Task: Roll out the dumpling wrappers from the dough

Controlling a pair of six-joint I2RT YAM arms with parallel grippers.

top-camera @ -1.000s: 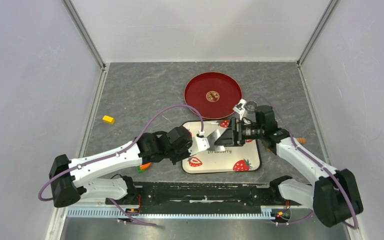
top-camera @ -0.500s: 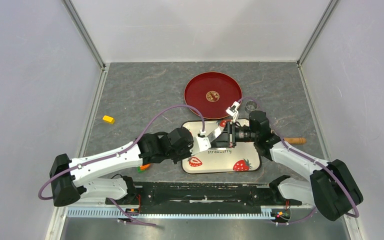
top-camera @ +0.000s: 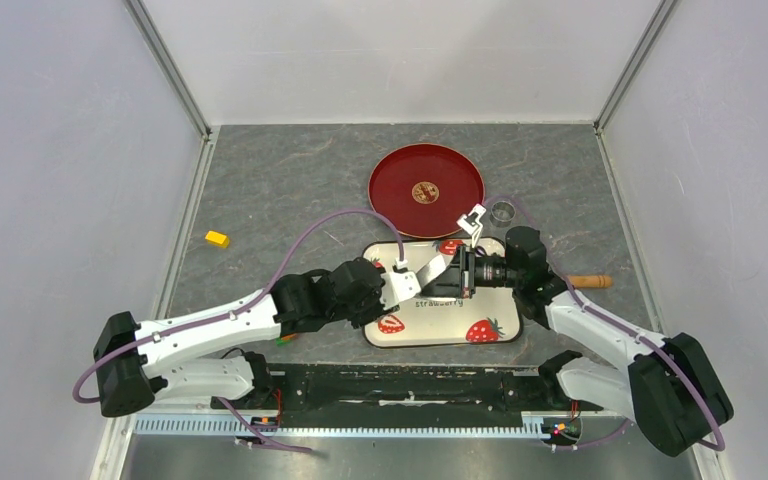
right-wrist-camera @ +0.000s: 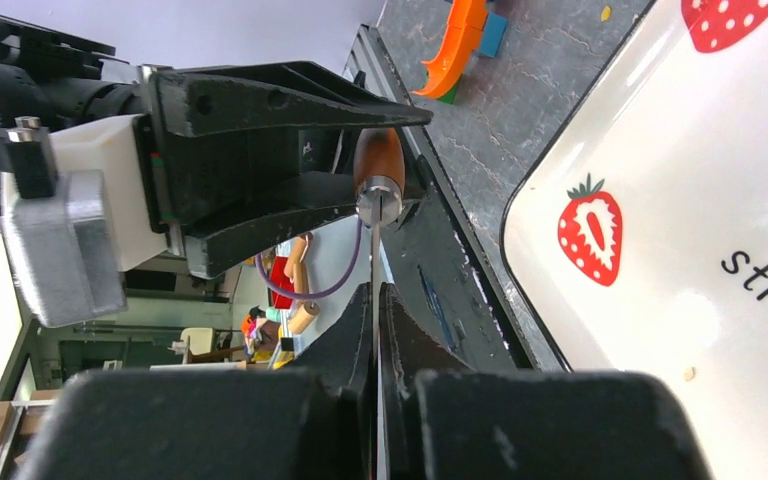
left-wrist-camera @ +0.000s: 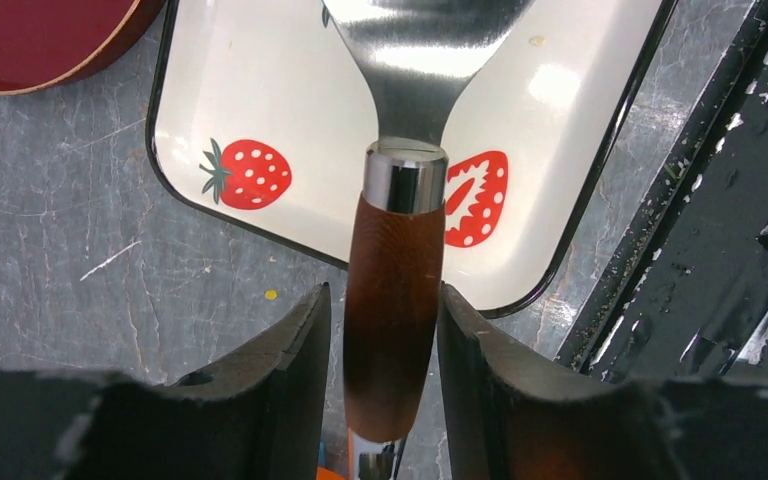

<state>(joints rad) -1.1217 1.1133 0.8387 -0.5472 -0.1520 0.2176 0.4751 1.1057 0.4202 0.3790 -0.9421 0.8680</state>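
A metal spatula with a brown wooden handle (left-wrist-camera: 392,320) hangs over the strawberry tray (top-camera: 440,335) between both arms. My right gripper (right-wrist-camera: 374,290) is shut on its thin blade (right-wrist-camera: 373,250), seen edge-on. My left gripper (left-wrist-camera: 383,292) stands open around the handle, with a thin gap beside the left finger (left-wrist-camera: 295,340). In the top view the left gripper (top-camera: 400,285) and right gripper (top-camera: 457,272) face each other across the blade (top-camera: 438,270). Neither the dough nor the dumpling wrappers show; only a tiny cream crumb (left-wrist-camera: 535,41) lies on the tray.
A red round plate (top-camera: 426,190) lies behind the tray, a small metal ring (top-camera: 503,211) to its right. The wooden roller (top-camera: 590,281) pokes out behind the right arm. A yellow block (top-camera: 217,239) sits far left, an orange piece (top-camera: 288,333) under the left arm.
The right gripper moved left and closed on the spatula blade. The left gripper's fingers have parted from the handle.
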